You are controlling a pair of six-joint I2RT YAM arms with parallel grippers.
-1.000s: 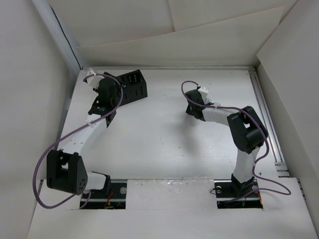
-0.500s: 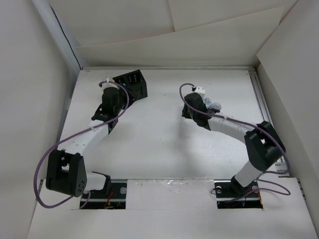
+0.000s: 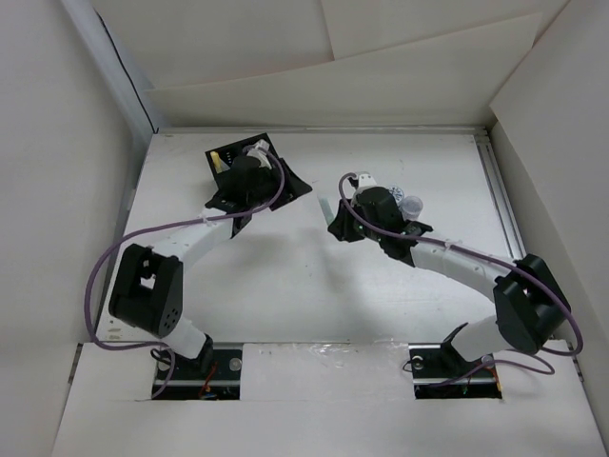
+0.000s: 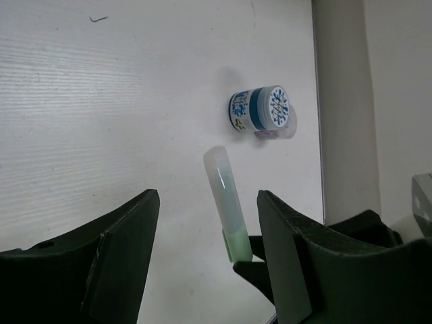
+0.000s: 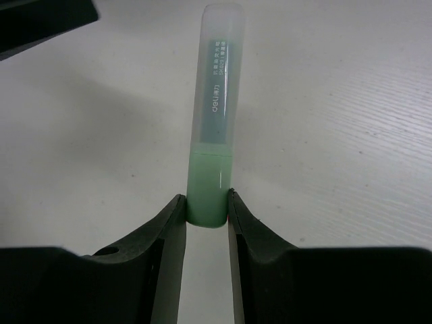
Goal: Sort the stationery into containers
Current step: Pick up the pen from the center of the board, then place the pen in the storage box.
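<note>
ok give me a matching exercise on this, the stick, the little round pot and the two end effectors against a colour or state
Things:
1. stick
2. round pot
3. left end effector
4. right end effector

Colour or state:
A. open, nothing between its fingers
B. blue and white pattern
C. shut on the stick
D. pale green with a clear cap

Pairs: 1-D, 2-B, 3-A, 4-C
</note>
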